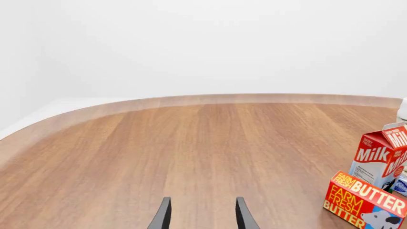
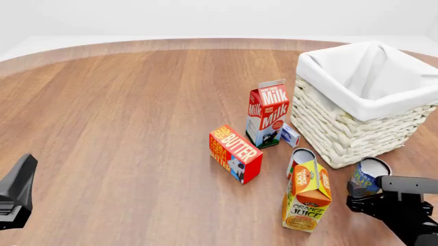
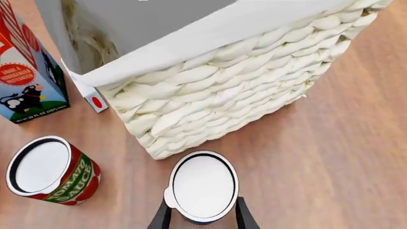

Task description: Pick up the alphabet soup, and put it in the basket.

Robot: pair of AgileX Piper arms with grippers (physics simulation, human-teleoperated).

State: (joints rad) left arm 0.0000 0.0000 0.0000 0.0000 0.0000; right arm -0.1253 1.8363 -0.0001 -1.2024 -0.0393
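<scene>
The alphabet soup [image 3: 202, 186] is a small can with a white lid and a blue label [image 2: 366, 179]. It stands on the table just in front of the basket [image 2: 356, 125], a big woven cream basket with a white cloth lining [image 3: 254, 90]. My right gripper [image 3: 202, 217] is open, with one finger on each side of the can near its top [image 2: 371, 193]. My left gripper [image 1: 202, 217] is open and holds nothing, low over bare wood at the near left of the table [image 2: 17, 192], far from the can.
A red tomato sauce can [image 3: 51, 171] stands left of the soup, behind an orange juice carton [image 2: 306, 197]. A milk carton [image 2: 267, 113], a butter box [image 2: 235, 152] and a small white box [image 2: 290, 135] stand left of the basket. The table's left half is bare wood.
</scene>
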